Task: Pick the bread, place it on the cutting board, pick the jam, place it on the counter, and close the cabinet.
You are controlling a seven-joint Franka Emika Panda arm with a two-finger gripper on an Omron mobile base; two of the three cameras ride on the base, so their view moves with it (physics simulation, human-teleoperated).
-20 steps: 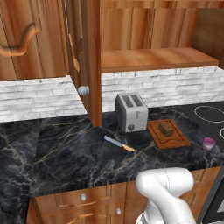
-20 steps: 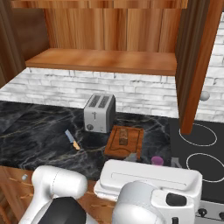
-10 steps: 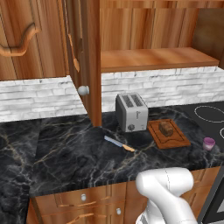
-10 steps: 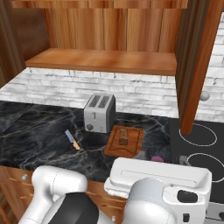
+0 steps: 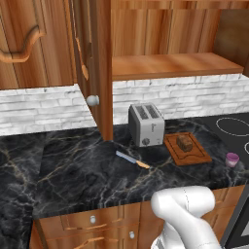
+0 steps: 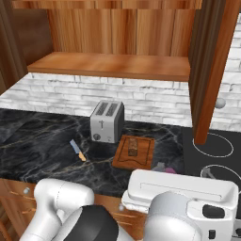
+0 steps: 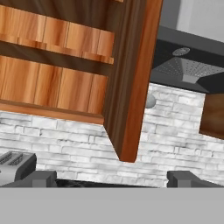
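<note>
**Bread on the board, jam on the counter, cabinet doors open**

In the left base view the bread (image 5: 184,142) sat on the cutting board (image 5: 195,154), right of centre in the frame, with the board lying flat on the counter (image 5: 82,170) just right of the toaster (image 5: 146,124). The jam (image 5: 232,159) stood on the counter near the right edge of the frame, apart from the board's lower right corner. A knife (image 5: 131,159) lay on the marble to the lower left of the toaster.

The cabinet (image 5: 168,65) filled the top of that frame, its shelf bare and one door (image 5: 97,63) swung out edge-on at upper centre, its round knob toward the camera. In the right base view a second open door (image 6: 212,66) stood edge-on at the upper right.

In the hand view the gripper (image 7: 112,179) sat at the bottom of the frame with its two dark fingertips (image 7: 43,178) spread wide apart and nothing between them. Above them rose that door's edge and the white brick wall (image 7: 65,135).
</note>
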